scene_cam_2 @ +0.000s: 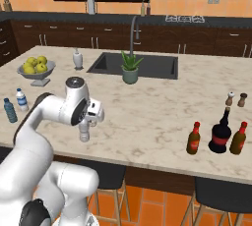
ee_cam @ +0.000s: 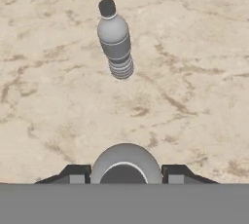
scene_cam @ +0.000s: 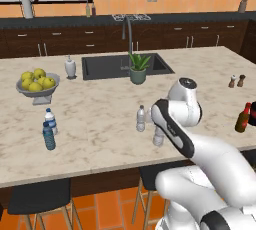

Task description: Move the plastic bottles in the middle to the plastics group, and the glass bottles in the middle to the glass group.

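Clamped on one plastic bottle (ee_cam: 125, 162) — gripper (ee_cam: 125, 169) narrow; second bottle (scene_cam: 141, 118), brown bottle (scene_cam: 243, 118) unmoved, well right of plastics group (scene_cam: 49, 129).

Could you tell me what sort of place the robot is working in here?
A rendered home kitchen, by the look of it: a marble-topped island with a dark built-in sink and faucet, dark wood cabinets along the back wall, and bar stools tucked under the island's near edge.
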Tool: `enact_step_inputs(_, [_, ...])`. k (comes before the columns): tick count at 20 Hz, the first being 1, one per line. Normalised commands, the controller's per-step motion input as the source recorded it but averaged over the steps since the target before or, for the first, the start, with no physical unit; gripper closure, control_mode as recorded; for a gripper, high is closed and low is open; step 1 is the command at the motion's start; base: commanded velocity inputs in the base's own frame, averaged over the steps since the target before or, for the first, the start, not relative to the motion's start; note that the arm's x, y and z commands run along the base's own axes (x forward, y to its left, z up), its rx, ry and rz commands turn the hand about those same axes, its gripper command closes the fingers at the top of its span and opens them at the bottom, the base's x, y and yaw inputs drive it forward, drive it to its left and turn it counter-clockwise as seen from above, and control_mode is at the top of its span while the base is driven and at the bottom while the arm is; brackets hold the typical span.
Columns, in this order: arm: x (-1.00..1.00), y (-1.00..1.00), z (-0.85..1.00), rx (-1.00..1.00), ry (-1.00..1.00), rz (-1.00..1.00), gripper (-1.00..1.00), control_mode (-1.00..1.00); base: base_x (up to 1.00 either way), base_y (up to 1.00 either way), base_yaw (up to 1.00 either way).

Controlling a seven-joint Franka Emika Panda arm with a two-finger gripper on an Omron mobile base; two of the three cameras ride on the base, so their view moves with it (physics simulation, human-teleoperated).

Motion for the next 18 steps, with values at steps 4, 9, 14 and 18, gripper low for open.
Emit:
enact_step_inputs(4, [-0.13,0.99,0.19,-0.06,0.0,0.08,1.0,-1.0,0.0,0.0,0.0])
enact_step_inputs(9, [0.02,1.0,0.23,-0.05,0.0,0.01,1.0,-1.0,0.0,0.0,0.0])
enact_step_inputs(14, [0.2,1.0,0.15,-0.01,0.0,0.0,1.0,-1.0,0.0,0.0,0.0])
enact_step_inputs(18, [0.32,1.0,0.0,0.0,-0.06,0.0,1.0,-1.0,0.0,0.0,0.0])
